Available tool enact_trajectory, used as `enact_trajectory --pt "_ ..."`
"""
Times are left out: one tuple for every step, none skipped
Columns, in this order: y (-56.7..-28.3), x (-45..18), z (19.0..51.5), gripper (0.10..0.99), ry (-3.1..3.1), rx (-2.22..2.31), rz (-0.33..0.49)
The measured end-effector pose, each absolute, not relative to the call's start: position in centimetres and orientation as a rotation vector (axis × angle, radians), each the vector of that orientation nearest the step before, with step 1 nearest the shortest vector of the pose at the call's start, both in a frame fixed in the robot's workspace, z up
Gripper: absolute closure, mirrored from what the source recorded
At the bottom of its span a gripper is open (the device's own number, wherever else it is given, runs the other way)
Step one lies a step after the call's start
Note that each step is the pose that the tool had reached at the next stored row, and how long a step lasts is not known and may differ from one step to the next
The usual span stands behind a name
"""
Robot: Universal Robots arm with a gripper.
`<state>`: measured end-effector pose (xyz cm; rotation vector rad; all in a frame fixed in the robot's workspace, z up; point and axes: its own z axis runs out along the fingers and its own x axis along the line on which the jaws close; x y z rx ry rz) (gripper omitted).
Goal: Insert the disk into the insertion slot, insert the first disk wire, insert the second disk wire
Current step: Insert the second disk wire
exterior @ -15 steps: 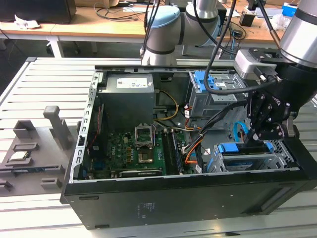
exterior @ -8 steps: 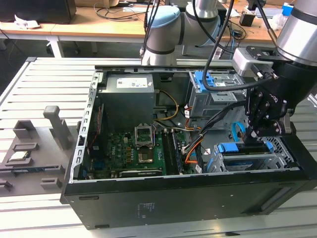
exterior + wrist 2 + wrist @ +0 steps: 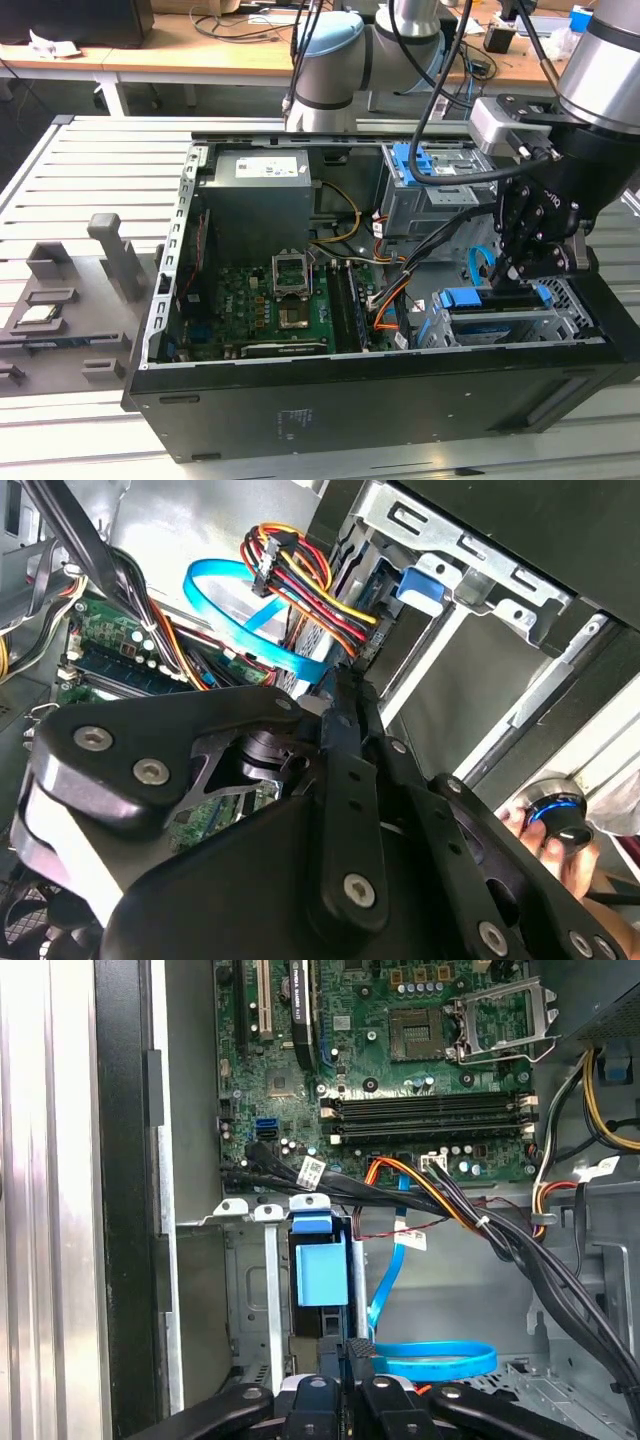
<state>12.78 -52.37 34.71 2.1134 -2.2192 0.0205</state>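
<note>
The gripper point(image 3: 522, 262) is held low over the slot point(image 3: 560, 325), where the disk point(image 3: 478, 300) is already seated – its fingers point(image 3: 345, 715) drawn together, seemingly pinching the blue wire point(image 3: 235, 615) near its plug.

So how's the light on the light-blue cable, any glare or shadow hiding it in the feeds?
In the second wrist view the second disk wire is brightly lit against a washed-out pale panel, clearly readable. In the first wrist view its loop sits evenly lit on the grey floor, with the gripper dark in the foreground. In the exterior view the arm shades that corner.
</note>
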Motion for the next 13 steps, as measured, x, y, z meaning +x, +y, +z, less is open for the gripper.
enact_trajectory --pt "-52.3 12.8 35.6 0.91 -2.219 2.113 0.021" --pt "-52.2 12.8 36.0 0.91 -2.219 2.113 0.021" --pt "-52.1 12.8 36.6 0.984 -2.219 2.113 0.021" --pt "-52.0 12.8 37.5 0.984 -2.219 2.113 0.021" --pt "-52.0 12.8 38.5 0.984 -2.219 2.113 0.021" --pt "-52.0 12.8 39.1 0.984 -2.219 2.113 0.021" --pt "-52.0 12.8 39.1 0.984 -2.219 2.114 0.02" --pt "-52.0 12.8 39.1 0.984 -2.22 2.114 0.02" --pt "-52.0 12.8 39.2 0.984 -2.219 2.114 0.02" --pt "-52.0 12.8 39.2 0.984 -2.219 2.114 0.02" --pt "-52.0 12.8 39.2 0.984 -2.219 2.114 0.02" --pt "-52.0 12.8 39.2 0.984 -2.219 2.114 0.02" --pt "-52.0 12.8 39.2 0.984 -2.219 2.114 0.02"
